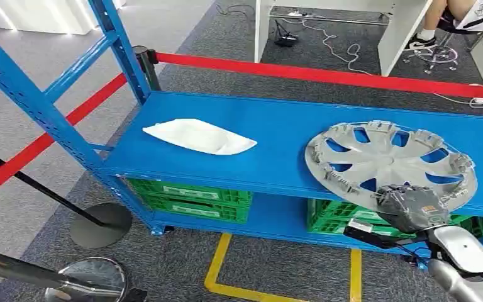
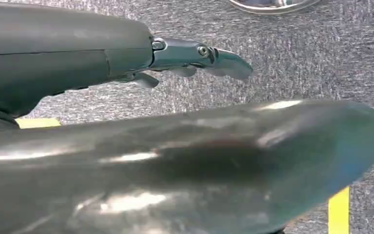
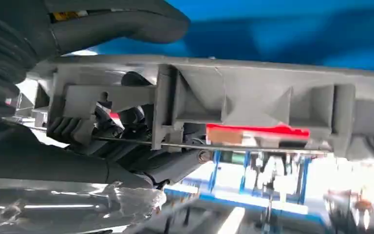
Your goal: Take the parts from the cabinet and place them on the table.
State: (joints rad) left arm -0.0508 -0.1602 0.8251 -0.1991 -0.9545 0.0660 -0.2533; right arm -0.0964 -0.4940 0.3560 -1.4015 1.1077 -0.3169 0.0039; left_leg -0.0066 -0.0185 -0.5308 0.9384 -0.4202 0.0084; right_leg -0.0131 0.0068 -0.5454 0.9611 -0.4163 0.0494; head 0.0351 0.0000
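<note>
A grey wheel cover (image 1: pixel 390 160) lies on the blue cabinet shelf (image 1: pixel 277 126) at the right, its near rim reaching over the shelf's front edge. My right hand (image 1: pixel 412 206) grips that near rim. In the right wrist view the thumb (image 3: pixel 121 22) lies on one face of the wheel cover (image 3: pixel 253 97) and the dark fingers (image 3: pixel 102 131) curl against the ribbed other face. A flat white part (image 1: pixel 198 136) lies on the shelf further left, untouched. My left hand (image 2: pixel 78 53) hangs over grey carpet, fingers stretched out and holding nothing.
Green crates (image 1: pixel 188 198) stand on the lower shelf. Blue uprights (image 1: pixel 31 94) frame the cabinet's left side. Red barrier tape (image 1: pixel 327 74) runs behind it, with a stanchion base (image 1: pixel 100 224) at the left. Yellow lines (image 1: pixel 217 267) mark the floor. A person (image 1: pixel 459 16) sits at the far right.
</note>
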